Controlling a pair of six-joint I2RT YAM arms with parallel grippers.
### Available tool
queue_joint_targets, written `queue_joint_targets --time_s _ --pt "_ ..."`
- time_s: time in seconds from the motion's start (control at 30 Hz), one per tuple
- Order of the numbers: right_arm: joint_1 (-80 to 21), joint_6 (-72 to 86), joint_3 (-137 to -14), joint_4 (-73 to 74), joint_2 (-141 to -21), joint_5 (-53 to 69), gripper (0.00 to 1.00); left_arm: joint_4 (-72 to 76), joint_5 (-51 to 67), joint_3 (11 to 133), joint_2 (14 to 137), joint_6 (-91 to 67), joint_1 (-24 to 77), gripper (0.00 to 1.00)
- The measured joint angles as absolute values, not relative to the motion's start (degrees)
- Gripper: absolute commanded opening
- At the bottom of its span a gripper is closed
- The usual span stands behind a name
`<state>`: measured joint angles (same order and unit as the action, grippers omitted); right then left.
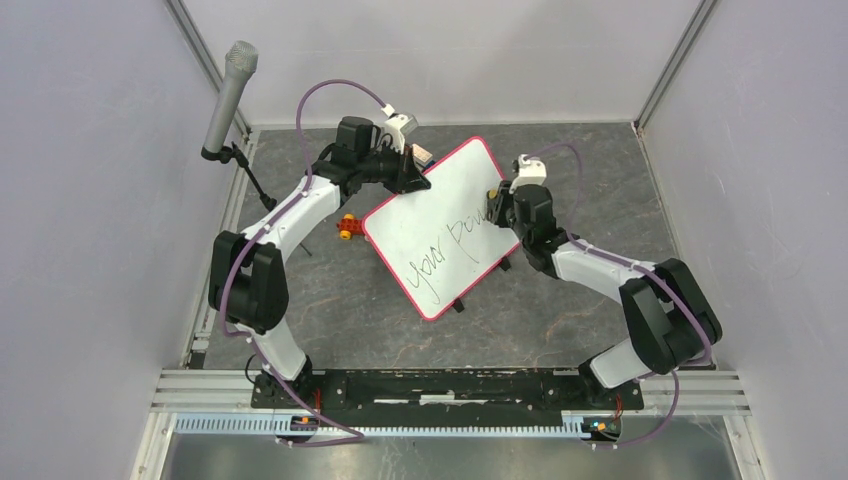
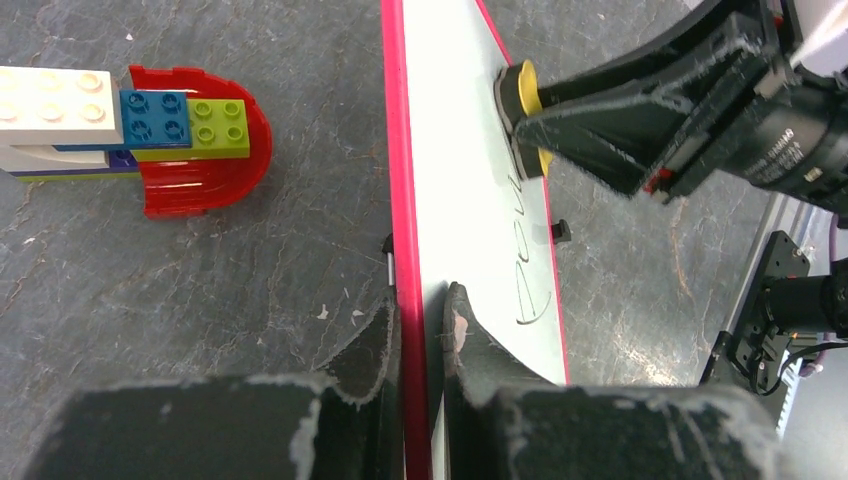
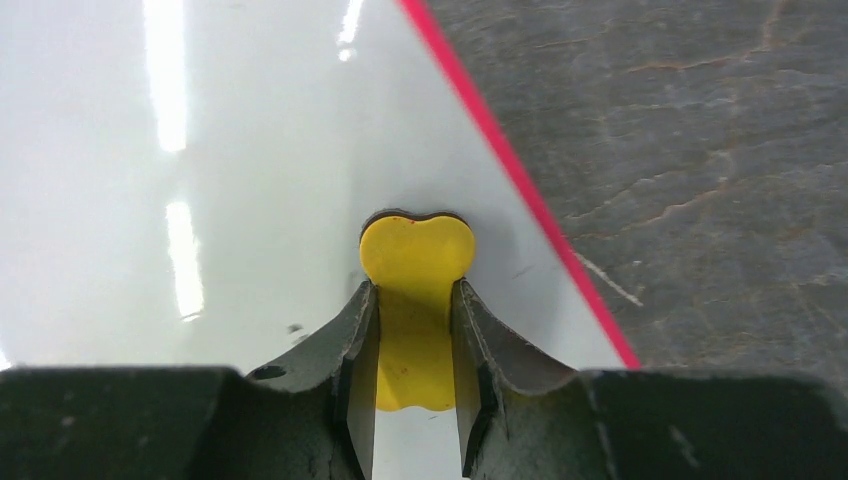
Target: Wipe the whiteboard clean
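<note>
Left end effector (image 2: 421,312) is clamped shut on the red-pink rim of the whiteboard (image 1: 440,230), one finger on each face of the panel. The board sits diagonally at the middle of the dark stone-patterned worktop (image 1: 600,180), and in the left wrist view it is seen almost edge-on. Black handwritten marker lines run along its white face. Right end effector (image 3: 413,292) is closed on a yellow eraser (image 3: 417,245), whose dark underside is pressed against the board just inside the right-hand rim, at the end of the writing. Beside the board's left edge, on the worktop, lies a red curved piece (image 2: 200,185) with a stack of Duplo bricks (image 2: 120,125) on it. A microphone (image 1: 228,95) stands at the far left corner.
</note>
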<state>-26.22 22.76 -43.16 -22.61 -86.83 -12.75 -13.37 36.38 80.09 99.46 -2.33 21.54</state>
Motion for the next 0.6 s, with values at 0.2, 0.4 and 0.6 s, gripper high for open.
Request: queue_joint_targets --time_s 0.2,0.4,0.6 --pt "-32.1 22.9 -50.4 -18.7 -87.7 -12.9 0.27 -13.3 36.2 80.1 99.4 -2.0 21.7 0.02" --pt "-32.9 27.2 -54.8 -21.9 -90.3 -12.7 0.27 -13.1 35.6 80.2 99.2 -1.2 22.3 0.02" --pt "-26.9 34.5 -40.6 -35.0 -89.0 -12.1 0.27 -13.2 34.7 80.2 99.2 -1.2 22.4 0.02"
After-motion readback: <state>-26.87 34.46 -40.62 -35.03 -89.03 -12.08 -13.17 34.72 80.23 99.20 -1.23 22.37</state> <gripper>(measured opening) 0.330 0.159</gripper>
